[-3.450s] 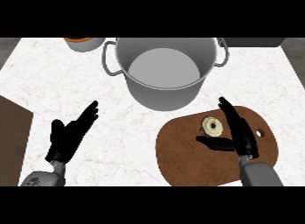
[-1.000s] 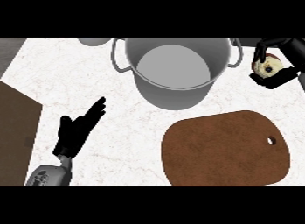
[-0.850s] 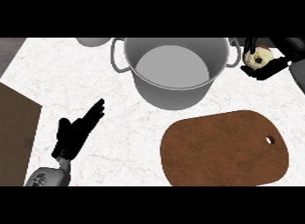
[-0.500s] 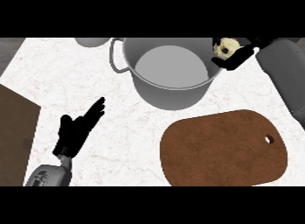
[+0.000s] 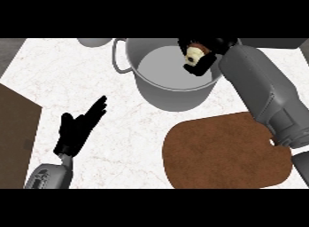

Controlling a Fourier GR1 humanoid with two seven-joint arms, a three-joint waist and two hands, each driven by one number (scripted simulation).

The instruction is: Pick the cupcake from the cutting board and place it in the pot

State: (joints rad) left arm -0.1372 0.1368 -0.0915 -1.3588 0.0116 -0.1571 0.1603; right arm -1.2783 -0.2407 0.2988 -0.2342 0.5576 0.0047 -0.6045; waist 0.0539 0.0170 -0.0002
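My right hand (image 5: pixel 207 49) is curled round the cupcake (image 5: pixel 195 55), a pale cake in a brown wrapper, and holds it over the right side of the grey pot's opening. The pot (image 5: pixel 158 71) stands at the far middle of the counter, one loop handle showing on its left side. The brown cutting board (image 5: pixel 225 153) lies bare at the near right, partly under my right forearm. My left hand (image 5: pixel 78 128) rests open at the near left, fingers pointing up and to the right.
A grey round object (image 5: pixel 95 41) peeks in at the far edge left of the pot. A brown wooden surface (image 5: pixel 9 142) borders the counter at the left. White marble counter (image 5: pixel 78 80) stretches between my left hand and the pot.
My right hand has carried the cupcake leftward from beside the pot's right rim to above its opening. The left hand has stayed still.
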